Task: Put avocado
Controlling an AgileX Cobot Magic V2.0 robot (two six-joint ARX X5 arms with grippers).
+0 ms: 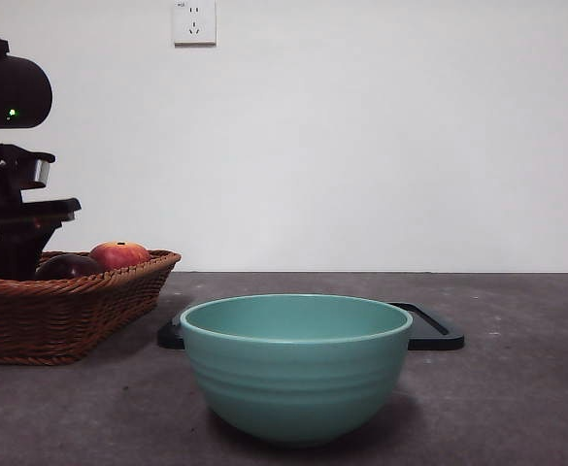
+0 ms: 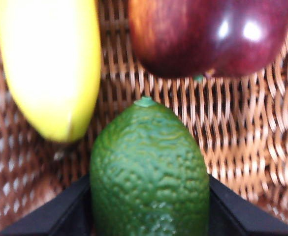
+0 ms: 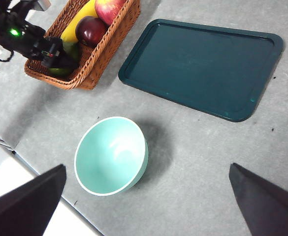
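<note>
The avocado [image 2: 148,167], dark green with pebbled skin, lies in the wicker basket [image 2: 247,147]. My left gripper [image 2: 148,206] is down in the basket, its two black jaws pressed against the avocado's sides. From the right wrist view the left gripper [image 3: 55,56] hangs over the basket's near corner, with a sliver of the avocado [image 3: 60,72] showing under it. The front view shows the left arm [image 1: 12,233] above the basket [image 1: 60,311], and the avocado is hidden there. My right gripper [image 3: 146,196] hovers high over the table, open and holding nothing.
A yellow banana [image 2: 50,64] and a dark maroon fruit [image 2: 212,34] lie right beside the avocado; a red apple [image 1: 118,254] sits further along the basket. A teal bowl [image 1: 296,364] stands mid-table, a dark green tray [image 3: 203,69] behind it.
</note>
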